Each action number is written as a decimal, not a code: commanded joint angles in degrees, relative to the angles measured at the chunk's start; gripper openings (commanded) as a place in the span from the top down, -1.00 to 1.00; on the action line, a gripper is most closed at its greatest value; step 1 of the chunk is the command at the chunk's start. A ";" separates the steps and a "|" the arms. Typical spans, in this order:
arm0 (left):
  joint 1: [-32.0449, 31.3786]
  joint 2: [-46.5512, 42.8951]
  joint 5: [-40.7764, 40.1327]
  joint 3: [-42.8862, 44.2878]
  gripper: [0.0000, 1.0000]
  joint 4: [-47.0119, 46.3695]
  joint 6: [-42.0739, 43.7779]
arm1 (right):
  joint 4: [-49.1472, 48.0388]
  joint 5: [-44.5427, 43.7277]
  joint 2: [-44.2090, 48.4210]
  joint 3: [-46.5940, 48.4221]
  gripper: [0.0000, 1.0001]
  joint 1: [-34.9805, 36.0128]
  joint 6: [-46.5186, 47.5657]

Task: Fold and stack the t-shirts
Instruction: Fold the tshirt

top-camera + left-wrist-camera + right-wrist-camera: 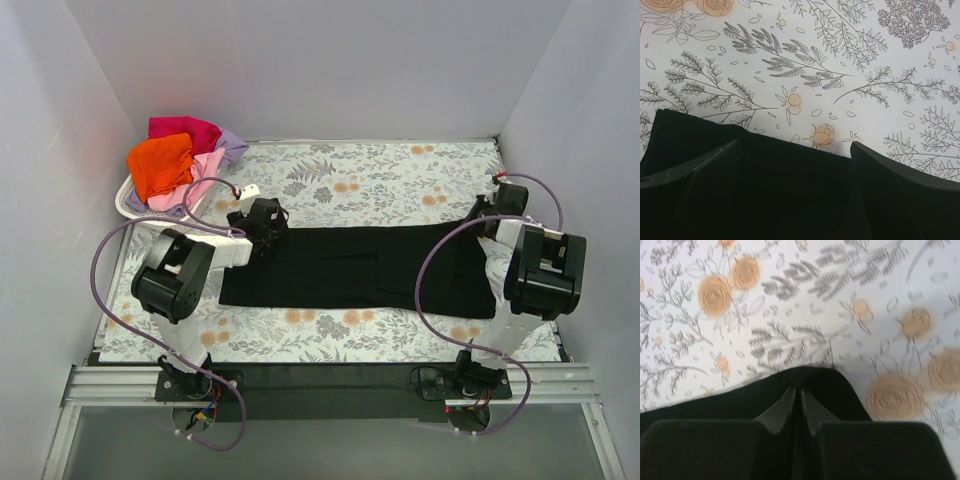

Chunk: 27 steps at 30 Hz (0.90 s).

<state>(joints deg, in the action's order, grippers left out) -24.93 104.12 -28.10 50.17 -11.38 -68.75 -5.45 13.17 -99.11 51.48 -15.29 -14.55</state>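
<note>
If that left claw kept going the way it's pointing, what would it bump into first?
Most likely the edge of the black shirt, lying between the open fingers of the left gripper. The flowered tablecloth begins just beyond, and depth is hard to judge.

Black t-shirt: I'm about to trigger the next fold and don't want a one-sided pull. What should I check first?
1. Right gripper pinching the black t-shirt at its end: ok, jaws shut on cloth.
2. Left gripper holding its end: not ok, jaws wide open over the edge.
3. T-shirt lying flat on the table: ok.
4. Other shirts out of the way, piled at the basket: ok.
5. Left fingers touching cloth: cannot tell.
</note>
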 commanded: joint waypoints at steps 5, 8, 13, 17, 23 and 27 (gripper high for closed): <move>0.93 -0.93 2.35 -5.78 -0.67 8.65 -4.90 | 3.43 -12.90 -10.99 14.16 0.97 7.11 2.24; 0.85 -3.12 3.13 -7.54 -0.67 9.79 -6.57 | 4.66 -16.23 -14.52 19.08 0.97 9.22 2.15; -0.64 -8.83 4.45 -12.11 -0.67 10.06 -8.76 | 7.99 -20.46 -18.57 28.31 0.97 13.44 3.21; -2.67 -12.35 2.53 -13.78 -0.68 13.29 -9.73 | 9.41 -21.69 -18.06 29.91 0.97 14.23 2.77; -5.04 -20.16 -0.45 -11.42 -0.68 18.05 -9.21 | 9.58 -24.41 -8.75 22.62 0.25 14.32 3.56; -7.24 -22.38 -3.97 -9.05 -0.76 19.46 -8.42 | 9.41 -25.91 -0.14 14.72 -0.15 15.20 4.09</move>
<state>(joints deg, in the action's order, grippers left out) -30.83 84.88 -28.03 38.44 4.14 -77.17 4.56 -9.89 -106.34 69.52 -0.62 -11.44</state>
